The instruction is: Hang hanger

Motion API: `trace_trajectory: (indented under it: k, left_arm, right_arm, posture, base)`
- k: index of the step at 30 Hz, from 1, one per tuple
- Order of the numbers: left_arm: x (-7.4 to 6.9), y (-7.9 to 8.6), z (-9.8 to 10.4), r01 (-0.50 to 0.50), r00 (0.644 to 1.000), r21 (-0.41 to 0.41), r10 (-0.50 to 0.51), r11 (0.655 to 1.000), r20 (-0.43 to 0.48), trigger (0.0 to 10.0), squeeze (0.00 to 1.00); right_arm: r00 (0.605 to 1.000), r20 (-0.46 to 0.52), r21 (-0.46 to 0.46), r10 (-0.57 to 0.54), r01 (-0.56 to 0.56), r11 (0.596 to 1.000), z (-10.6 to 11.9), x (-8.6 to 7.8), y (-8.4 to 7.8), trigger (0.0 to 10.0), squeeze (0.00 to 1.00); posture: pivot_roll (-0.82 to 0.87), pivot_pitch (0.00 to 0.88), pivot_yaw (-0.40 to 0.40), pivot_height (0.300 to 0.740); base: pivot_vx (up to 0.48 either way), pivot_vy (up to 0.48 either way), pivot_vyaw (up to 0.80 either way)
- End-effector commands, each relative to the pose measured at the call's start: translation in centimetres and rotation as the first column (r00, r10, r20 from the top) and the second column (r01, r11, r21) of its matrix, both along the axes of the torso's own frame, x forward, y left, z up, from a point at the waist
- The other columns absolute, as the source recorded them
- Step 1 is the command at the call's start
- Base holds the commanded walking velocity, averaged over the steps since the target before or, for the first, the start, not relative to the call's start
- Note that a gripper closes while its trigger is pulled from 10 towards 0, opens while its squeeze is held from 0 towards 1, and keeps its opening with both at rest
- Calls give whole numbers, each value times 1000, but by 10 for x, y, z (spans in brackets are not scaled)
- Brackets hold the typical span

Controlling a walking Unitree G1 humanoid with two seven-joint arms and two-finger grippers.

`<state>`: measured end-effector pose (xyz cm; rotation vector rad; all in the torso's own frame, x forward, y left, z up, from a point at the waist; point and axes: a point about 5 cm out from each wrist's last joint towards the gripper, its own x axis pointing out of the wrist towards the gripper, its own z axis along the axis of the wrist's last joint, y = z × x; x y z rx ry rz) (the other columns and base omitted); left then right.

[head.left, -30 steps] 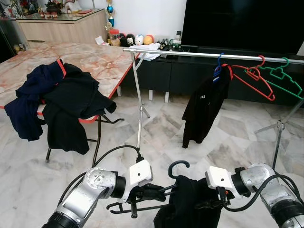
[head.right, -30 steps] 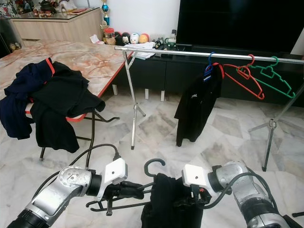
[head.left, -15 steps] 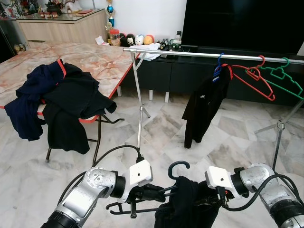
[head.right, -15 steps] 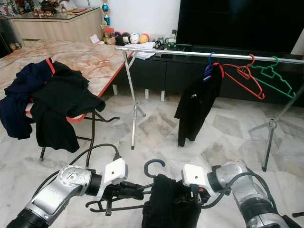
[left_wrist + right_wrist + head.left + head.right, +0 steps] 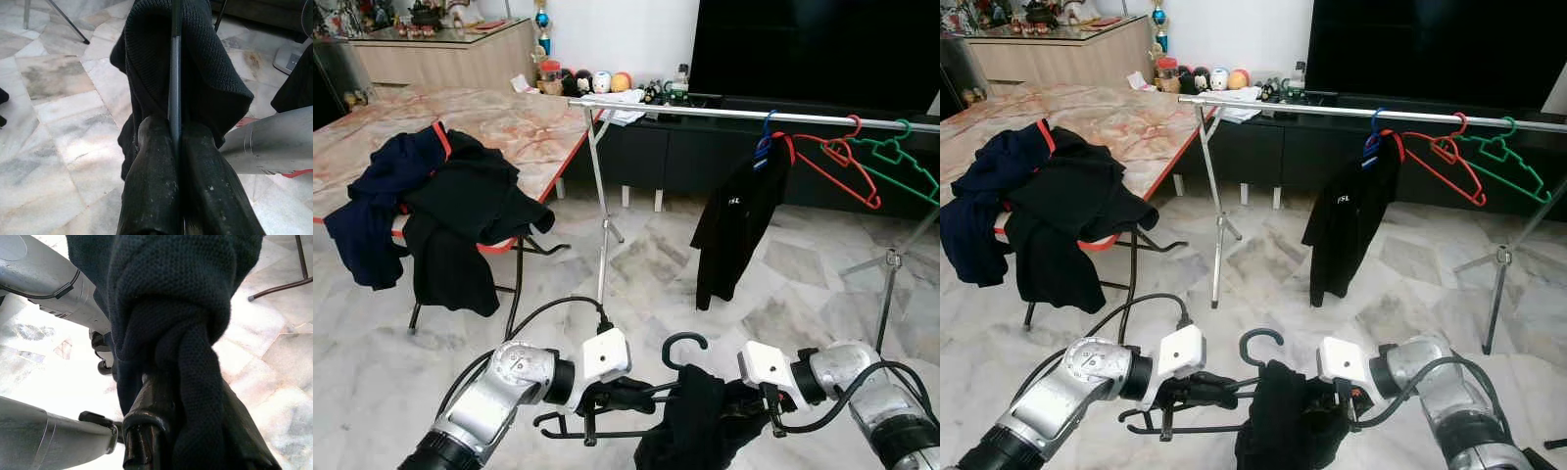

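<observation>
You hold the black hanger (image 5: pixel 646 397) low and near, in front of the robot: the left claw (image 5: pixel 628 396) is closed on its thin bar, and the right claw (image 5: pixel 744 419) is closed on the dark garment (image 5: pixel 690 431) draped over it, I think to keep the cloth from sliding off. The rail (image 5: pixel 724 113) stands far ahead, well apart. The left wrist view shows the fingers (image 5: pixel 151 186) pinching the bar tightly, which the head views cannot show.
</observation>
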<state>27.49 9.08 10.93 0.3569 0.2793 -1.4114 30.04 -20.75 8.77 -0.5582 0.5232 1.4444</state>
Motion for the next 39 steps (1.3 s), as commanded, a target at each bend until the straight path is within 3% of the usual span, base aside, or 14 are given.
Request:
trace_trajectory:
  k: [1,25,27,28,29,39]
  left_arm:
    - [5,-2,8,-14,998,-6,14,1000,56,10000,0]
    - [9,2,4,-47,998,7,47,999,45,10000,0]
    - [10,4,3,-54,998,3,54,999,38,10000,894]
    - [10,4,3,-54,998,3,54,999,38,10000,894]
    - [11,5,4,-56,998,7,55,998,41,10000,1000]
    - [9,12,6,-44,999,-1,44,999,11,10000,1000]
  right_arm:
    - [999,2,26,50,-50,998,1,-1,8,0,0]
    - [1000,17,60,20,-21,998,-2,1,17,0,0]
    - [1000,16,61,25,-26,998,-2,1,18,0,0]
    - [1000,16,60,26,-27,998,-2,1,18,0,0]
    - [1000,16,61,23,-24,998,-1,1,18,0,0]
    - [999,33,34,-11,10,999,-4,3,15,0,0]
  posture:
    - [10,10,8,740]
    - [15,0,24,740]
    - [15,0,24,740]
    - [15,0,24,740]
    - [20,0,20,740]
    - [23,13,12,740]
  base:
    - [0,0,0]
    - [0,0,0]
    - [0,0,0]
    - [0,0,0]
    - [0,0,0]
    - [0,0,0]
